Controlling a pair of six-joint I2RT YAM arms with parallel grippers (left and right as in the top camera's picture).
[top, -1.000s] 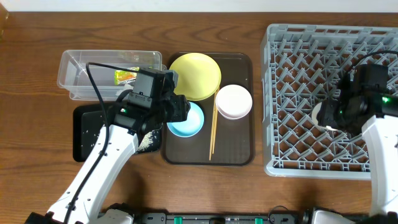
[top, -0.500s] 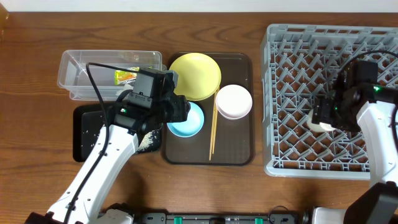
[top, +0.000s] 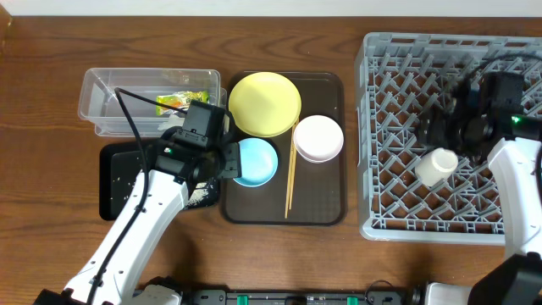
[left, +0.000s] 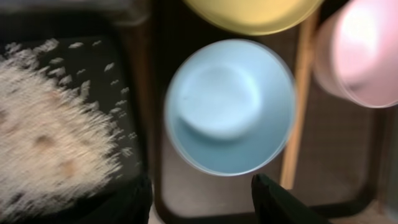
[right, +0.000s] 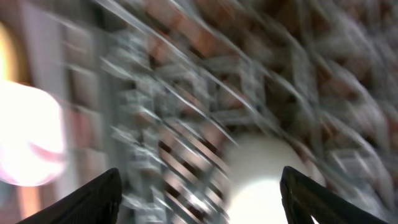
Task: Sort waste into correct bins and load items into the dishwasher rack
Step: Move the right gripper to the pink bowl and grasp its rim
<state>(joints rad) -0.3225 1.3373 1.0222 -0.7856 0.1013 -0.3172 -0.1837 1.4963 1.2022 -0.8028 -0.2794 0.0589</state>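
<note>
Left pincer point(left: 200, 190): fingers spread wide, gripping nothing, poised over the light blue bowl point(top: 254, 161).
Right pincer point(right: 202, 190): view blurred, fingers wide apart, empty, above the white cup point(top: 436, 165).
White cup: rests on the lattice floor of the dishwasher rack point(top: 398, 51), free of the pincer.
Dishwasher rack: at the tabletop's right edge.
Brown tray point(top: 322, 203): mid-tabletop, carrying the blue bowl, yellow plate point(top: 265, 103), pinkish-white bowl point(top: 318, 138) and chopsticks point(top: 290, 182).
Clear tub point(top: 102, 97): toward the far left corner, wrapper point(top: 174, 102) inside.
Black tray point(top: 114, 182): toward the left edge, holding rice scraps point(left: 43, 143).
</note>
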